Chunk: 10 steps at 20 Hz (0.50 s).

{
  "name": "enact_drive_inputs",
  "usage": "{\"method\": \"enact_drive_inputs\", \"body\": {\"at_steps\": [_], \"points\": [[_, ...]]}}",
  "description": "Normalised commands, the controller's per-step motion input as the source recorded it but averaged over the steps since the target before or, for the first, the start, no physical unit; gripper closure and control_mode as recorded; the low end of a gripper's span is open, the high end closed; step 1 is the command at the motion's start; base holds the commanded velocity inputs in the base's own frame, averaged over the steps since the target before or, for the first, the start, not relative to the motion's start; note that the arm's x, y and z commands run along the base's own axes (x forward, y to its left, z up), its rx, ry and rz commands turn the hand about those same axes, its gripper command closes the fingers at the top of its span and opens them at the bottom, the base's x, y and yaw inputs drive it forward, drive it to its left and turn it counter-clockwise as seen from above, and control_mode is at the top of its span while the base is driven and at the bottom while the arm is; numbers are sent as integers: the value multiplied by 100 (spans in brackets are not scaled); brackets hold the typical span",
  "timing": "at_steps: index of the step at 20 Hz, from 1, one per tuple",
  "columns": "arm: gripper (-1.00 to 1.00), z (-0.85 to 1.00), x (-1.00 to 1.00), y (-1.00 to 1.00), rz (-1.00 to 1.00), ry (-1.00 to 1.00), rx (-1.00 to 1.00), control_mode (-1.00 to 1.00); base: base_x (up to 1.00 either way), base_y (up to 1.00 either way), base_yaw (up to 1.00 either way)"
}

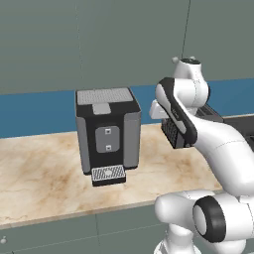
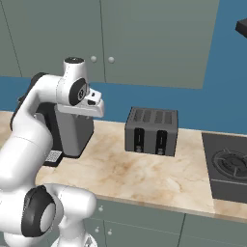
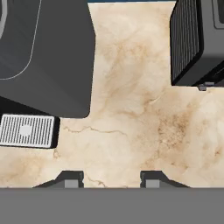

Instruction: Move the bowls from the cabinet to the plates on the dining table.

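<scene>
The hand (image 3: 109, 178) is pointing straight down at the counter (image 3: 131, 118), and its two small dark fingertips (image 3: 70, 178) stand a moderate way apart with nothing between them, just bare stone underneath. The counter is a beige marble slab with brownish veins, smooth and matte, backed by a flat blue strip (image 1: 39, 111).

On the left sits a boxy coffee machine (image 1: 106, 131): black body, grey side panels, a perforated silver top and a little slotted metal drip tray (image 1: 108, 173) sticking out at the front. In the hand view you get its dark rounded-corner top and the ribbed tray off to the lower left. To its right is a dark grey toaster (image 2: 152, 130), a squat rectangular block with ridged vents on top and two lever slots on the front. The hand hovers over the open patch of marble between the two appliances, touching neither.

Further right a black stove top (image 2: 226, 166) with a round burner ring is set into the counter.

Above everything hang the grey-green cabinet (image 2: 144, 38) doors, tall, flat and plain, with two small round knobs (image 2: 102, 59), and they're closed. Can't tell where the bowls are from here.
</scene>
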Motion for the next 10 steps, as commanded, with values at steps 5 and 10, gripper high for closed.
{"method": "enact_drive_inputs", "body": {"at_steps": [5,10], "points": [[-100,10,-1,-10,-1,-6,0,-100,0,0,0],[-100,13,-7,-23,-2,-8,0,-100,0,0,0]]}}
